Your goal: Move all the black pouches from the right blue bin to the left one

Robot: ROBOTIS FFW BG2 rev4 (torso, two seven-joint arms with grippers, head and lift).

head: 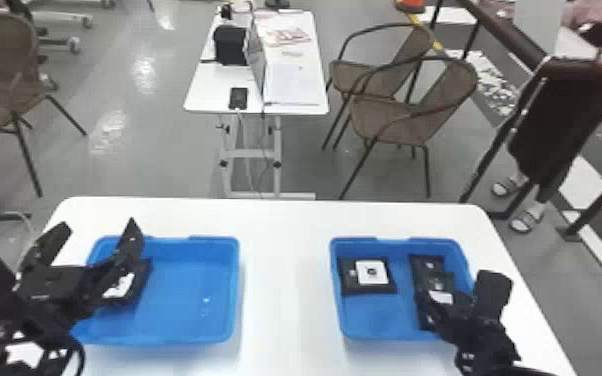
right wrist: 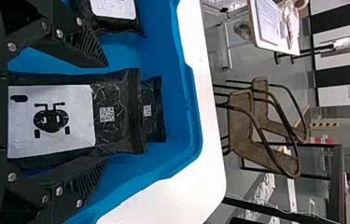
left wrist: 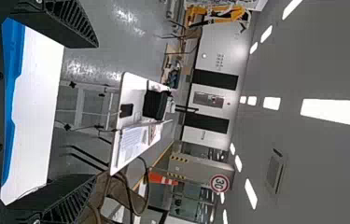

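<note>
Black jaws stand parted on our right gripper (right wrist: 108,112), at the lower right of the head view, straddling a labelled pouch (right wrist: 51,121) without appearing to clench it. A second pouch (right wrist: 156,112) peeks out from beneath its far end. At the other end of the right bin (head: 380,317), right of the frame's centre, we see a third pouch (head: 372,272) lying flat, label up.

Across the white table (head: 285,275), at the lower left, our left gripper (head: 99,225) is spread wide and empty over the near-left part of the left bin (head: 190,285). One pouch (head: 137,282) lies in that bin, partly hidden by the gripper.

So we count one pouch delivered and three to go; we judge the job at roughly a quarter done, with the labelled pouch likely next.
</note>
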